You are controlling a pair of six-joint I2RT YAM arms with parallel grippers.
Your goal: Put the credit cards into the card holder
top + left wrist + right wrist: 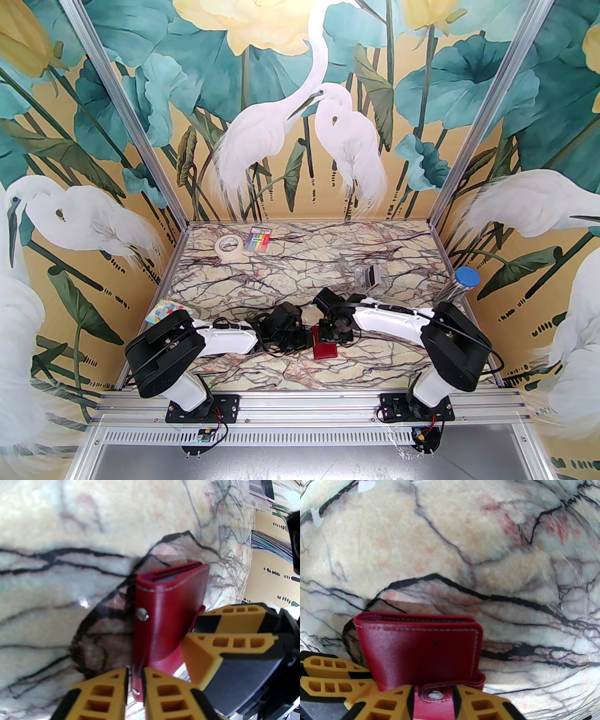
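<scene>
Left fingers [159, 686] are pinched tight on a thin red flap edge of the card holder [168, 611], with a metal snap showing just below their tips. Right fingers [398, 698] are clamped on the snap tab on another side of the same holder, its stud sitting between their tips. The two pairs of fingers are close beside each other.

The card holder is folded shut. It sits at the near middle of the marbled surface [281, 276], between the two wrists. A thin grey edge shows inside its open top end, but I cannot tell what it is.

Farther back and to the right is a small clear plastic case [370, 276] with dark flat pieces in it. A blue-capped clear tube [461, 283] is by the right wall. A roll of tape [229, 246] and a rainbow-striped packet [260, 239] lie at the far left.
</scene>
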